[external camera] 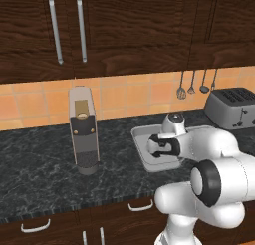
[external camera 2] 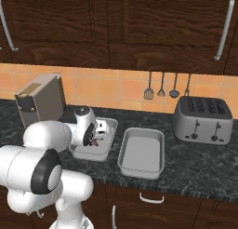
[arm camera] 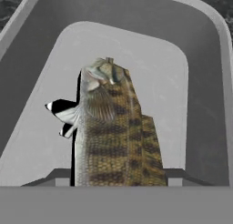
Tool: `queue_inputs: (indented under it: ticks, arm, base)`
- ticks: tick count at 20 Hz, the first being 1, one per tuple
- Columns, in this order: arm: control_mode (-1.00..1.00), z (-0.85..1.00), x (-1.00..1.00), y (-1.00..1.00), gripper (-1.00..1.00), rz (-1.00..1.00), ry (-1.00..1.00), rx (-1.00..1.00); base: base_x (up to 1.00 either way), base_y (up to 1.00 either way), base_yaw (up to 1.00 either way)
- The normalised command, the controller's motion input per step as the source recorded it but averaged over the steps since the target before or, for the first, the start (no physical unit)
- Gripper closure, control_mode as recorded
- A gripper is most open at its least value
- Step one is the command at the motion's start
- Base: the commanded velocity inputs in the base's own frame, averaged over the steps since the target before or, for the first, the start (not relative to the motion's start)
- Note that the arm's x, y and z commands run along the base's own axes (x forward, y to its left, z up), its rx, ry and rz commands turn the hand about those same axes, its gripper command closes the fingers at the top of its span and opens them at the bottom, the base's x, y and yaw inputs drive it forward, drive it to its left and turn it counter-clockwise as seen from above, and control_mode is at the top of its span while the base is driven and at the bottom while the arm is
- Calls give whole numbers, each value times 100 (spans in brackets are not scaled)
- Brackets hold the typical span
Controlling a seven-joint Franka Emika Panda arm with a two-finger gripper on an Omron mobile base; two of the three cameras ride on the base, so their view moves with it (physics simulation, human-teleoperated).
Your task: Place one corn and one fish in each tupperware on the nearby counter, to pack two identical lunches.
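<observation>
The fingers (arm camera: pixel 119 177) are closed on the dark brownish, mottled, spiky-finned fish (arm camera: pixel 113 136), one pad showing at either side of its body at the bottom of the hand view. The fish hangs between them just above the floor of the shallow light-grey rectangular tray with rounded corners (arm camera: pixel 41 145), and its shadow on that floor suggests it is not yet resting there.

In the hand view its long axis runs straight out from the fingers, head end farthest from them and pale fin out to one side. It points along the tray's length toward the tray's far rounded end.

From the right base view, this tray (external camera 2: pixel 81 153) lies on the black-grey marbled stone tabletop (external camera 2: pixel 195 167). A second, alike light-grey tray (external camera 2: pixel 142 170) sits just beside it on the side of the silver toaster (external camera 2: pixel 203 119); its visible floor looks bare.

Since the fish is already over the tray floor and roughly in line with it, the coming move seems to be a short lowering and a release. The tray rim stands clear of the fish on both sides.
</observation>
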Motion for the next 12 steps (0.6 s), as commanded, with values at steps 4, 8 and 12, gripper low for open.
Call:
queue_inputs:
  ticks: [4, 8, 12]
  arm:
    - [-100, -34, 23, 0, 100, 0, 0, 0]
    - [-100, -26, 36, 0, 100, 0, 0, 0]
    - [-100, -23, 45, 0, 100, 0, 0, 0]
  base:
    - [0, 0, 0]
    - [0, 0, 0]
    - [0, 0, 0]
